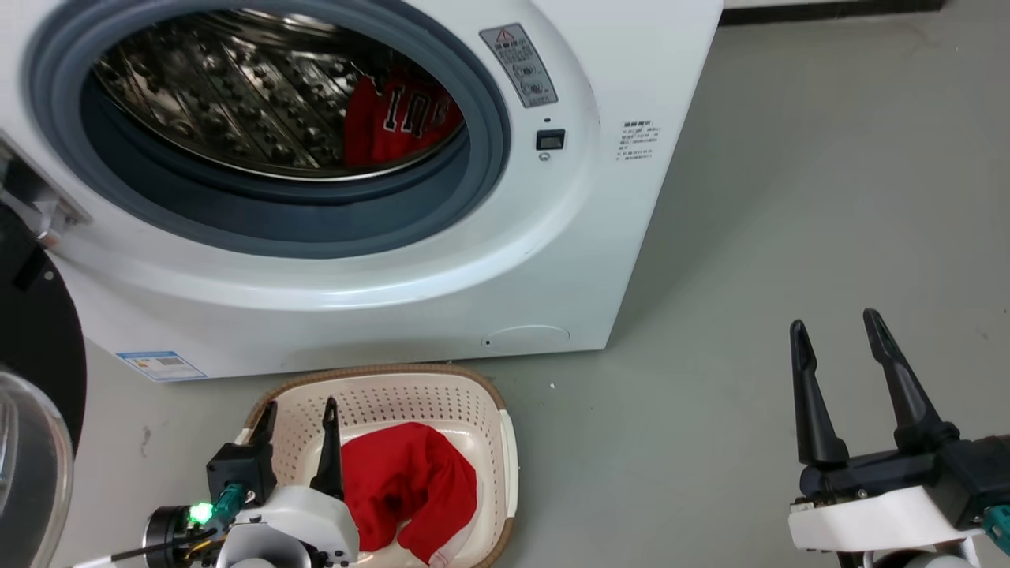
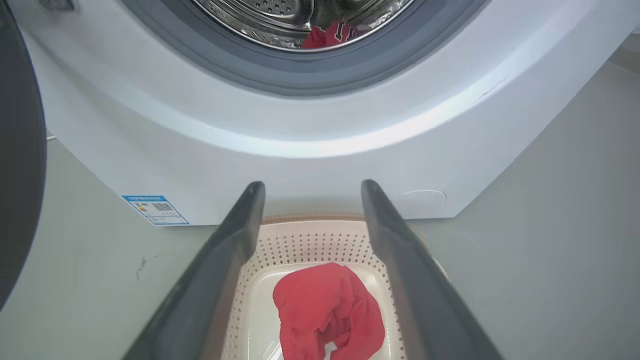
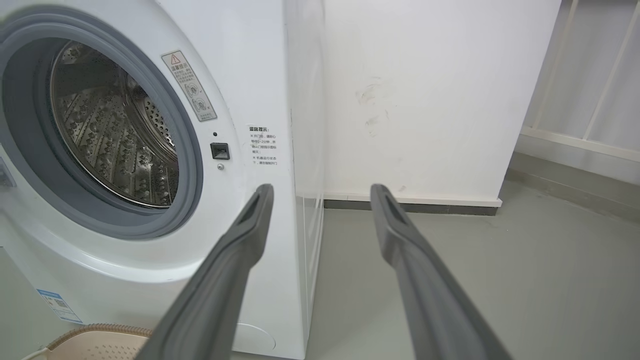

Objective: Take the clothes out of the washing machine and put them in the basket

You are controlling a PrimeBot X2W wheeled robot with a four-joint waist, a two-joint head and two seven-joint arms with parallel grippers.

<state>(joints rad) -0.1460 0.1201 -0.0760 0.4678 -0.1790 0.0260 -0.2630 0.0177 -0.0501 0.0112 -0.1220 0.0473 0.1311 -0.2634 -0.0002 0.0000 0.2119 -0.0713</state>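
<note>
the washing machine (image 1: 442, 260) stands with its door (image 1: 35, 331) swung aside and cut off at the head view's left edge. deep in the drum lies the red jersey (image 1: 398, 118), its lower part hidden behind the grey rim, its lettering only partly readable. the plain red garment (image 1: 410, 481) sits in the basket (image 1: 442, 375) on the floor (image 1: 750, 237) just before the machine; the basket's near end is cut off. the left gripper (image 1: 301, 404) hangs over it, fingers spread, holding nothing. the right gripper (image 1: 834, 319), also spread and holding nothing, is over the floor well apart.

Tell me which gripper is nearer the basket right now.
Left. The left gripper hangs open over the basket; the right gripper is open over the floor, well off to its right.
</note>
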